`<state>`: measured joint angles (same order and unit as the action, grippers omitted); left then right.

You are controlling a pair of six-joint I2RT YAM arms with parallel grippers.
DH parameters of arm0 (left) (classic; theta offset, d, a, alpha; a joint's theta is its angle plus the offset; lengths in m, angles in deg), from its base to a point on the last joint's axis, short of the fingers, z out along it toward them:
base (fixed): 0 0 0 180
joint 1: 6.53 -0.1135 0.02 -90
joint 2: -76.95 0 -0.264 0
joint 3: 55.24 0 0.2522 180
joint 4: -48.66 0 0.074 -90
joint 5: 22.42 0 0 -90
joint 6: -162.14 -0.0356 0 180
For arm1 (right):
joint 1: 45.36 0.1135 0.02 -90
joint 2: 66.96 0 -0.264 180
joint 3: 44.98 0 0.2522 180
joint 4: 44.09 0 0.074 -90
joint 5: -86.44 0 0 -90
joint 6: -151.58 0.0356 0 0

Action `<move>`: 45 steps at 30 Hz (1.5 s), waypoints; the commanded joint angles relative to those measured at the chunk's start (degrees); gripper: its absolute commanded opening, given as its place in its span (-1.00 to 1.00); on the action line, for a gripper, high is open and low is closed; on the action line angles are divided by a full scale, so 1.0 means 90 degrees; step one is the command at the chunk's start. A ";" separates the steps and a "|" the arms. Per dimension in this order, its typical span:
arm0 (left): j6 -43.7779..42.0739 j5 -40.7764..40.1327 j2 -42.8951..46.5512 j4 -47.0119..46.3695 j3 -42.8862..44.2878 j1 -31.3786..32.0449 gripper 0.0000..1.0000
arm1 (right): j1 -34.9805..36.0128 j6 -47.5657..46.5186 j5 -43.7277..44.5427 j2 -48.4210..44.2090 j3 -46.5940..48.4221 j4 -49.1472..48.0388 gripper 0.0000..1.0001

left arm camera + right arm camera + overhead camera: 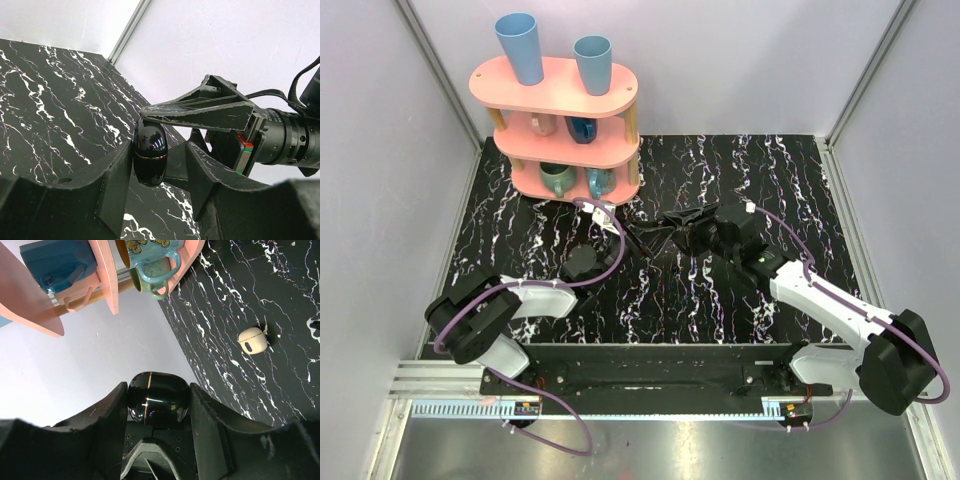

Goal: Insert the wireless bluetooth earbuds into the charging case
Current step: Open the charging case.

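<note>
**Closed charging case held between both sets of fingers**

From the top camera we see only the two arms meeting tip to tip over the middle of the black marbled worktop (pixel 770 180). The case itself is lost among the dark fingers there, and the wrist cameras fill that in.

The right wrist view shows the charging case (pixel 157 402), a glossy black ovoid with a thin gold seam. It is pinched between the right fingers (pixel 107 420), one pressing on each side. The left wrist view shows the same case from the other end, between the left fingers (pixel 112 180). These stand parted: one rests against the case's side and the other keeps a gap. In that view one right finger lies across the top of the case.

Only the right wrist view shows a small (pixel 252 340), lidded cream-white box lying on the worktop well apart from the case. We cannot make out an earbud in any view.

The case is shut along its seam, so whatever is inside is hidden from us. At the far left of the worktop a pink three-tier rack (pixel 555 85) carries two blue tumblers (pixel 520 48) on its top tier. The lower tiers hold mugs (pixel 558 178), half hidden under the tiers above. The right wrist view cuts the rack off at its upper edge and shows a dark blue mug and a pale blue one clearly there.
</note>
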<state>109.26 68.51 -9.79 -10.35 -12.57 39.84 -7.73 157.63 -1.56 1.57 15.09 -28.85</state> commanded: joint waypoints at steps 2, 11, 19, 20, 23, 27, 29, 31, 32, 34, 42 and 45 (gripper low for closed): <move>0.0055 -0.0084 0.0058 -0.1445 0.0099 0.0024 0.01 | 0.0048 0.0060 0.0031 -0.0017 -0.0018 -0.0340 -0.70; 0.0201 0.0043 -0.0137 -0.1582 0.0079 0.0024 0.08 | 0.0057 -0.0067 0.0168 -0.0027 0.0197 -0.0506 -0.70; 0.0182 0.0024 -0.0187 -0.1660 0.0079 0.0024 0.06 | 0.0057 -0.0019 0.0061 -0.0056 0.0148 -0.0525 -0.70; 0.0182 0.0004 -0.0158 -0.1670 0.0070 0.0024 0.06 | 0.0058 0.0011 0.0042 -0.0056 0.0080 -0.0554 -0.70; 0.0143 -0.0015 -0.0099 -0.1660 0.0069 0.0024 0.03 | 0.0057 0.0050 -0.0085 0.0012 0.0031 -0.0682 -0.70; 0.0143 -0.0054 -0.0001 -0.1621 0.0060 0.0033 -0.08 | 0.0057 0.0080 -0.0124 0.0051 0.0002 -0.0740 -0.70; 0.0104 -0.0083 0.0038 -0.1611 0.0031 0.0024 -0.08 | 0.0057 0.0060 -0.0125 0.0042 0.0002 -0.0740 -0.70; 0.0104 -0.0093 0.0058 -0.1631 0.0001 0.0024 -0.09 | 0.0058 0.0051 -0.0095 0.0012 -0.0008 -0.0711 -0.70; 0.0094 -0.0093 0.0067 -0.1641 -0.0009 0.0024 -0.09 | 0.0048 0.0050 -0.0086 0.0003 -0.0037 -0.0711 -0.70; 0.0094 -0.0093 0.0096 -0.1679 -0.0038 0.0024 -0.10 | 0.0048 0.0070 -0.0056 -0.0036 -0.0067 -0.0701 -0.70; 0.0006 -0.0298 0.0243 -0.1651 -0.0165 0.0014 -0.04 | 0.0048 0.0089 0.0022 -0.0066 -0.0096 -0.0604 -0.71; -0.0043 -0.0299 0.0273 -0.1563 -0.0155 0.0014 -0.03 | 0.0058 0.0109 0.0012 -0.0066 -0.0116 -0.0642 -0.71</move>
<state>110.14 67.57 -9.59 -10.59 -13.60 39.89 -7.73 157.83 -1.60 2.08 14.39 -32.64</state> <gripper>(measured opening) 0.480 0.535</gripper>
